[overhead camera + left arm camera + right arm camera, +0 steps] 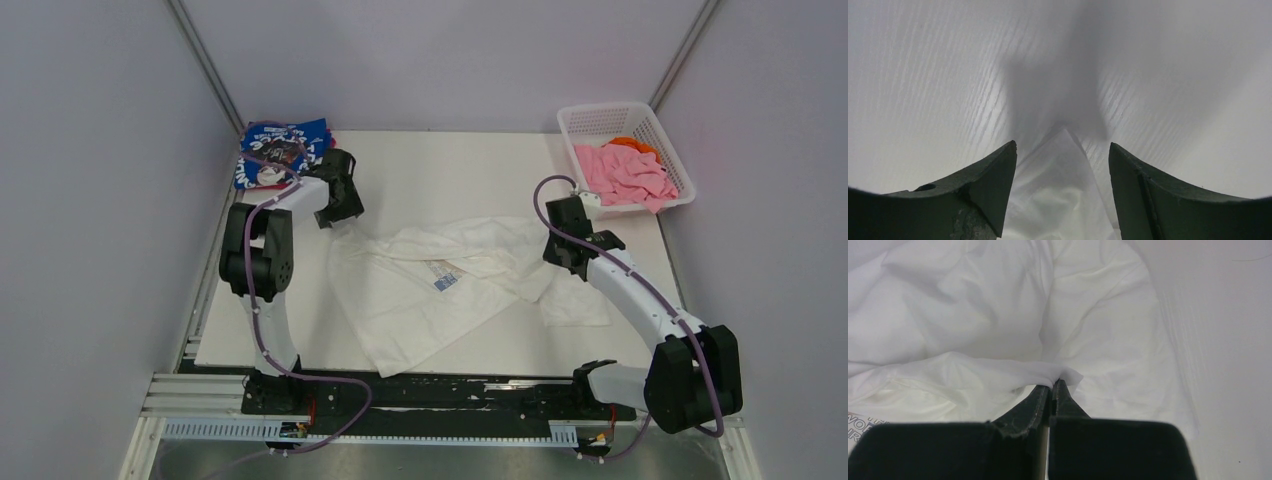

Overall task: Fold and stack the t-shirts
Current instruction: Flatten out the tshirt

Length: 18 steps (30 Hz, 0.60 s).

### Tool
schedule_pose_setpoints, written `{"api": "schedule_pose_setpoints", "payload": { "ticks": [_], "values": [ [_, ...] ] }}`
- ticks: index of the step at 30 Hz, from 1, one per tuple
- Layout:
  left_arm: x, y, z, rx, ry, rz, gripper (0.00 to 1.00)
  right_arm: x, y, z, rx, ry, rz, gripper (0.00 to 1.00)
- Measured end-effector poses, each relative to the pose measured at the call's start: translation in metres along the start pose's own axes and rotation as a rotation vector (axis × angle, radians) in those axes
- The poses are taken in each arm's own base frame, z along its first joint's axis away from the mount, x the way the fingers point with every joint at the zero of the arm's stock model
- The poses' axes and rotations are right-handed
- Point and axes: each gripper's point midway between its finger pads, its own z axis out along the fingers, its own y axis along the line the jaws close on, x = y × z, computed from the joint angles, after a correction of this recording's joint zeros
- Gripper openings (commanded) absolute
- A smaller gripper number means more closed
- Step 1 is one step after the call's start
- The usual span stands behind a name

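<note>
White t-shirt (440,285): lies rumpled and partly spread across the middle of the surface (450,170), between the two arms.

Right fingers (1052,386): pressed together, pinching a small fold of the white t-shirt at its right-hand side. The cloth rises to the pinch, and creases run away from it.

Left fingers (1007,160): standing apart. A pointed corner of the white cloth lies in the gap between them. Contact with either finger cannot be confirmed. From above, these fingers point down at the shirt's far left corner.

Blue t-shirt (280,152): white lettering, lying in the far left corner of the surface, just behind the left arm and apart from the white one.

Basket (600,118): white plastic lattice, at the far right corner. A crumpled pink t-shirt (625,172) lies in it, with an orange t-shirt (632,143) showing behind the pink.
</note>
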Motion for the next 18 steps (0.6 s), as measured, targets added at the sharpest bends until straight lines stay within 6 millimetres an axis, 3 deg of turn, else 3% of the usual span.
{"api": "schedule_pose_setpoints", "payload": {
  "ticks": [5, 9, 11, 13, 14, 16, 18],
  "values": [
    [0.02, 0.004, -0.002, -0.103, 0.039, 0.074, 0.7, -0.001, 0.0, 0.0, -0.002, -0.004, -0.003, 0.0],
    [0.027, 0.011, -0.007, -0.152, 0.056, 0.102, 0.58, -0.001, 0.001, 0.0, -0.003, -0.006, -0.004, 0.0],
    [0.029, 0.014, -0.009, -0.17, 0.062, 0.108, 0.45, -0.002, 0.001, 0.0, -0.004, -0.007, -0.004, 0.0],
    [0.03, 0.016, -0.01, -0.179, 0.066, 0.113, 0.26, -0.002, 0.001, 0.0, -0.004, -0.006, -0.004, 0.0],
    [0.032, 0.016, -0.01, -0.183, 0.069, 0.115, 0.07, -0.002, 0.001, 0.0, -0.004, -0.006, -0.004, 0.0],
    [0.035, 0.019, -0.012, -0.191, 0.082, 0.128, 0.0, -0.001, 0.001, 0.0, -0.004, -0.006, -0.005, 0.0],
    [0.036, 0.02, -0.012, -0.199, 0.088, 0.13, 0.0, -0.001, 0.001, 0.0, -0.004, -0.006, -0.004, 0.0]
  ]
}}
